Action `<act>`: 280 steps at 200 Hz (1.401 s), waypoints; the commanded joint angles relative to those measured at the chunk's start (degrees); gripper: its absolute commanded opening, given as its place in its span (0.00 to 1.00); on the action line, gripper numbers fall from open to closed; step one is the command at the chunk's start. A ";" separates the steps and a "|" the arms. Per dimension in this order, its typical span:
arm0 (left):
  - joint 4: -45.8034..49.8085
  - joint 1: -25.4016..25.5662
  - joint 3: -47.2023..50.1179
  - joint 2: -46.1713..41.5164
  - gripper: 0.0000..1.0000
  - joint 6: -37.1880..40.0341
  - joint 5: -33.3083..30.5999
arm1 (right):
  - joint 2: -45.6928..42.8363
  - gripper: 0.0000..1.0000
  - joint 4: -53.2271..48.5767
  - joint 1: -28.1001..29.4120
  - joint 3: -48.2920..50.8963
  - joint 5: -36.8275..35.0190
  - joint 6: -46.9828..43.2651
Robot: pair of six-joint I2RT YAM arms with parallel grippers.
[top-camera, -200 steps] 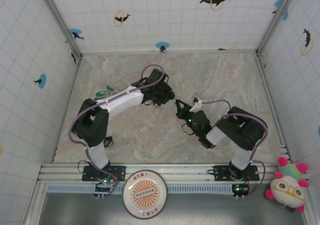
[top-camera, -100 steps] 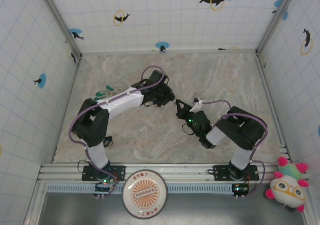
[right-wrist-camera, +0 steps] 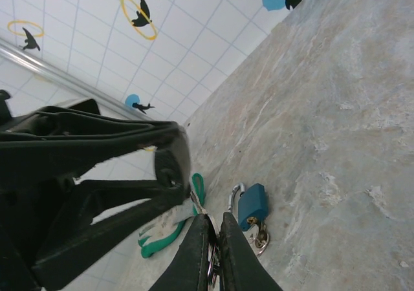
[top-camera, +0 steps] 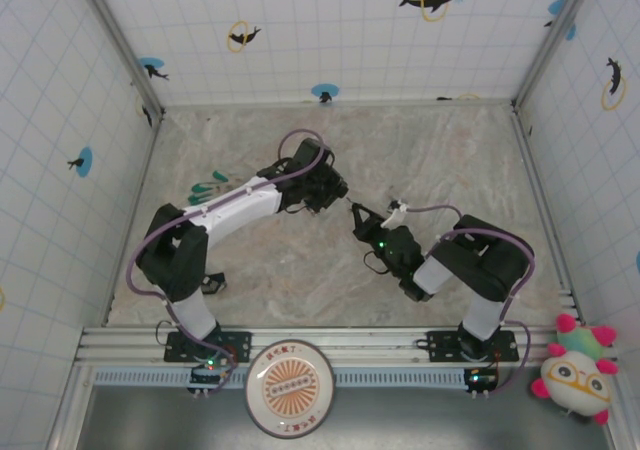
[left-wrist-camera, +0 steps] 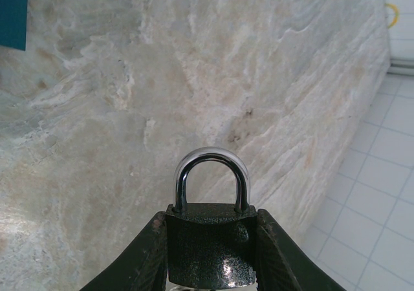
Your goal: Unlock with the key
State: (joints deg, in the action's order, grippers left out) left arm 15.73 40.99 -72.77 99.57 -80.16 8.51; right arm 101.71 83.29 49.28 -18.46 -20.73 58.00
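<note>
The left claw grasps the dark padlock above the counter; its shackle is closed. The right claw, clenched on the key, sits near the padlock. Insertion and turning remain.

Padlock: body cut off at 6 o'clock. Teal item: cropped at 10 o'clock, unidentified. Key: largely covered by right gripper.
</note>
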 commanded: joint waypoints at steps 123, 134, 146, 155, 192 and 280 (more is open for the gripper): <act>2.11 1.98 -0.69 -0.27 0.04 -2.29 -3.64 | -0.14 0.00 0.45 2.22 -2.33 -4.12 5.20; 2.27 2.03 -0.65 -0.12 0.04 -2.28 -3.94 | -0.58 0.00 0.00 2.40 -2.28 -4.47 4.94; 2.41 2.07 -0.79 0.01 0.04 -2.18 -4.27 | -0.88 0.00 -0.23 2.57 -2.20 -4.42 4.68; 2.48 2.07 -0.86 0.09 0.04 -2.06 -4.30 | -1.02 0.00 -0.31 2.66 -2.20 -4.56 4.46; 3.04 2.07 -0.88 0.27 0.04 -1.66 -4.65 | -3.10 0.00 -1.92 3.16 -1.93 -5.73 2.85; 2.86 2.74 -1.01 0.46 0.04 -1.72 -4.29 | -3.01 0.00 -3.22 3.28 -2.26 -6.98 2.31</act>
State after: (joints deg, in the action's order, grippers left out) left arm 17.23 43.24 -72.77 99.22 -81.06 4.86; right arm 99.04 79.85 52.29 -19.81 -25.21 60.99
